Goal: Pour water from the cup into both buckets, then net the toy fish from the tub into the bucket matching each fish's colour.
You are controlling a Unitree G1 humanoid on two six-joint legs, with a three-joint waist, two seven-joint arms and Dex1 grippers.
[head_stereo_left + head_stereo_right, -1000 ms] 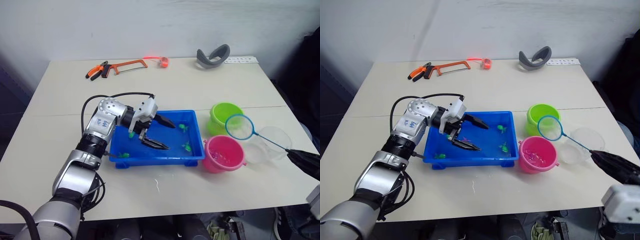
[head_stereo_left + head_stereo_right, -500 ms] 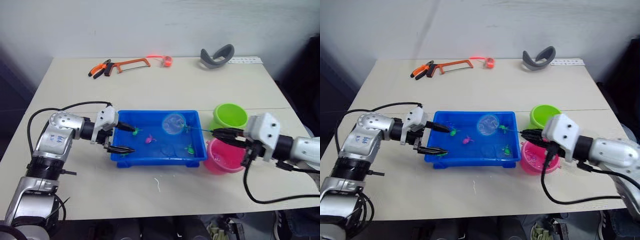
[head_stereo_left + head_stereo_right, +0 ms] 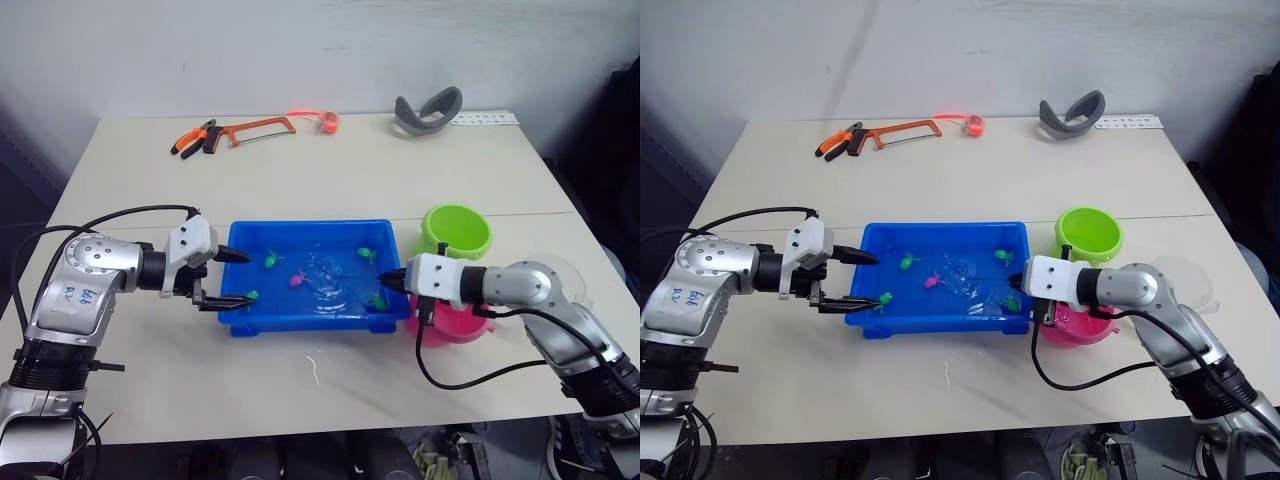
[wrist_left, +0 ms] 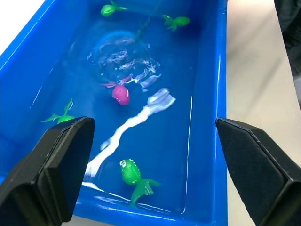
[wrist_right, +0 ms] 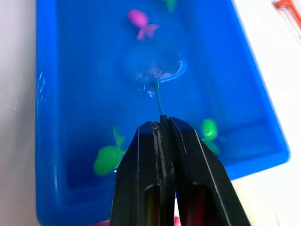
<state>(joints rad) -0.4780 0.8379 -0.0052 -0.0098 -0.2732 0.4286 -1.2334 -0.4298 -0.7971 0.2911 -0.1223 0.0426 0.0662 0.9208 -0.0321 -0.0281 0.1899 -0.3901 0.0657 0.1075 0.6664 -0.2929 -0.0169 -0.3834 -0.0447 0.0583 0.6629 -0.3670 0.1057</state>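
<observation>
Silver-grey arms, white wrist housings, black-fingered tools (loose black cables alongside).

pink bucket (image 3: 462,322) (half hidden), net (image 5: 157,73) blurred

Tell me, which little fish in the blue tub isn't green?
The pink fish, swimming mid-tub right beside the dipped net. Every other fish visible is green, scattered toward the tub's edges.

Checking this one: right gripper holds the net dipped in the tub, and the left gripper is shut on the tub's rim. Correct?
Not quite. The left gripper is open, its fingers standing wide apart at the tub's end, as the left wrist view shows. The rest holds: the right gripper is shut on the net's handle, with the hoop dipped in the tub.
</observation>
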